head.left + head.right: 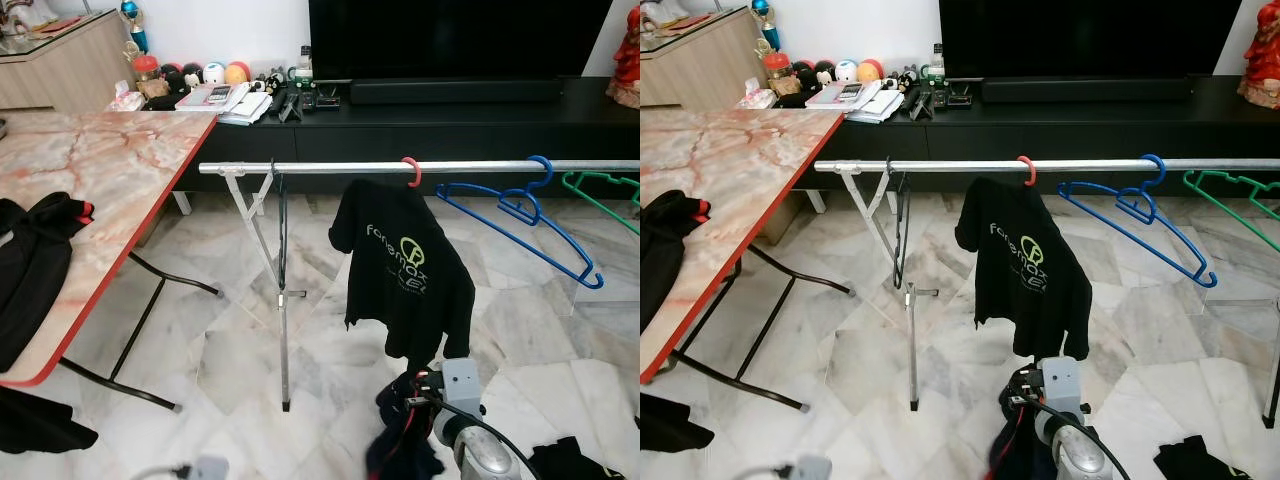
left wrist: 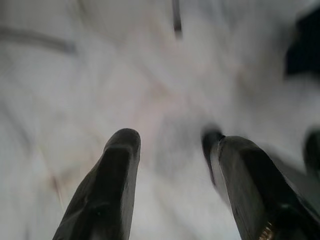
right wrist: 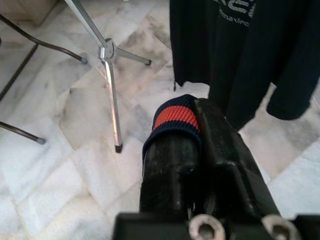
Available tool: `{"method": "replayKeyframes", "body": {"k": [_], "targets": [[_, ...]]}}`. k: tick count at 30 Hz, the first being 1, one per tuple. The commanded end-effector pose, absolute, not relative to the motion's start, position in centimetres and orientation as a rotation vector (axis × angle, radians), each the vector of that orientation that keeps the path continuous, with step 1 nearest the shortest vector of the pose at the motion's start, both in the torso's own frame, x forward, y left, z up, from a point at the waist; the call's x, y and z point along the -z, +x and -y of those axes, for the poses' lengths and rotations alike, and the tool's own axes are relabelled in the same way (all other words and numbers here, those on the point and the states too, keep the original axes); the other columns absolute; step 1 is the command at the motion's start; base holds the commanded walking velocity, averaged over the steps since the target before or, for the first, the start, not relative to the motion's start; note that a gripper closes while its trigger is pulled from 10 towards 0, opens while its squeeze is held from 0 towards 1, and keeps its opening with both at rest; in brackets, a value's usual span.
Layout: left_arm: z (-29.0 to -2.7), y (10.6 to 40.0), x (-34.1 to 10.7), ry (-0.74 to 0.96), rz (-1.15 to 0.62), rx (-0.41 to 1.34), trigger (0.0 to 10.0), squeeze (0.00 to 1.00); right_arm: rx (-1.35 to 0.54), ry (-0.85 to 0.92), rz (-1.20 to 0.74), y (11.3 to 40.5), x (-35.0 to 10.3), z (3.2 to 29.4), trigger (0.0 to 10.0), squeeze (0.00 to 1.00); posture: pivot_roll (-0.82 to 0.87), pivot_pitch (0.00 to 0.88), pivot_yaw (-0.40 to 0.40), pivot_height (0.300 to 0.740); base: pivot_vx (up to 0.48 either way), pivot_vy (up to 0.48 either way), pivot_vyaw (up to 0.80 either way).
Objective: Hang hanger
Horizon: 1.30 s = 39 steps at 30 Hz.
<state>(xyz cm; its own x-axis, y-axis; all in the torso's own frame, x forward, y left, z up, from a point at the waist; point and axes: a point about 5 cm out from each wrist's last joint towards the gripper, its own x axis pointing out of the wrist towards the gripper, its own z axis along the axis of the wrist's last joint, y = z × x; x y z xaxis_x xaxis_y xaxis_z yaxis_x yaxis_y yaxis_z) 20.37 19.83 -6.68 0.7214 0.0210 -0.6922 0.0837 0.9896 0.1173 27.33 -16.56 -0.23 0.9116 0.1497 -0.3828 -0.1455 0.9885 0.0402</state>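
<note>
A silver clothes rail [image 1: 330, 167] crosses the view at chest height. On it a red hanger [image 1: 412, 172] carries a black printed T-shirt [image 1: 405, 270]; a bare blue hanger [image 1: 520, 215] and a green hanger [image 1: 605, 190] hang further right. My right gripper [image 3: 192, 117] is low, below the T-shirt, shut on a dark garment [image 1: 400, 455] whose red-striped cuff [image 3: 175, 117] wraps over one finger. My left gripper [image 2: 170, 140] is open above the marble floor, with nothing between its fingers.
A marble-topped table with a red edge [image 1: 120, 180] stands to the left with black clothes [image 1: 35, 270] on it. The rail's crossed legs [image 1: 283, 300] stand ahead. More dark clothes [image 1: 575, 462] lie on the floor. A black TV cabinet [image 1: 450, 110] lines the back wall.
</note>
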Motion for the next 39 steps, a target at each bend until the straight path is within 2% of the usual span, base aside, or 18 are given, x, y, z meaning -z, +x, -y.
{"method": "replayKeyframes", "body": {"k": [1, 3, 8, 13, 15, 19, 23, 26, 33, 39], "targets": [[-21.5, 23.3, 4.1, 0.173, -0.609, 0.01, 10.0, 0.0, -0.152, 0.004, -0.387, 27.3, 0.3, 16.7, 10.0, 0.0, 0.07, 0.099, 0.063, 0.74, 0.0, 0.0, 0.0], [-22.0, 26.1, 1.2, 0.181, -0.421, -0.035, 10.0, 0.0, -0.154, 0.001, -0.392, 27.1, 0.4, 16.7, 10.0, 0.0, 0.07, 0.093, 0.064, 0.74, 0.0, 0.0, 0.0], [-21.7, 28.1, -1.5, 0.192, -0.251, -0.026, 10.0, 0.0, -0.151, -0.002, -0.393, 27.0, 0.5, 16.7, 10.0, 0.0, 0.06, 0.084, 0.068, 0.74, 0.0, 0.0, 0.0], [-20.5, 28.2, -3.2, 0.144, -0.128, 0.018, 10.0, 0.0, -0.136, 0.002, -0.382, 26.8, 0.6, 17.0, 10.0, 0.0, 0.06, 0.072, 0.074, 0.74, 0.0, 0.0, 0.0], [-20.0, 27.0, -3.9, 0.098, -0.075, 0.031, 10.0, 0.0, -0.12, 0.008, -0.369, 26.8, 0.4, 17.4, 10.0, 0.0, 0.06, 0.062, 0.073, 0.74, 0.0, 0.0, 0.0], [-19.7, 25.7, -4.4, 0.076, -0.043, 0.048, 10.0, 0.0, -0.079, -0.007, -0.308, 27.1, -0.3, 18.0, 10.0, 0.0, 0.08, 0.058, 0.071, 0.74, 0.0, 0.0, 0.0], [-19.7, 24.4, -4.3, 0.09, -0.064, 0.053, 10.0, 0.0, 0.054, 0.038, -0.127, 28.0, -2.9, 19.3, 10.0, 0.0, 0.08, 0.046, 0.074, 0.74, 0.0, 0.0, 0.0], [-19.6, 24.2, -4.6, 0.079, -0.075, 0.056, 10.0, 0.0, 0.048, 0.053, -0.052, 28.0, -4.1, 19.3, 10.0, 0.0, 0.08, 0.039, 0.076, 0.74, 0.0, 0.0, 0.0], [-18.5, 25.2, -5.6, 0.053, -0.059, 0.09, 10.0, 0.0, 0.039, 0.054, -0.058, 27.5, -3.6, 19.0, 10.0, 0.0, 0.08, 0.041, 0.078, 0.74, 0.0, 0.0, 0.0], [-18.3, 25.6, -6.3, 0.041, -0.045, 0.089, 10.0, 0.0, 0.013, 0.072, -0.029, 27.9, -4.4, 18.3, 10.0, 0.0, 0.09, 0.077, 0.071, 0.74, 0.0, 0.0, 0.0]]}}
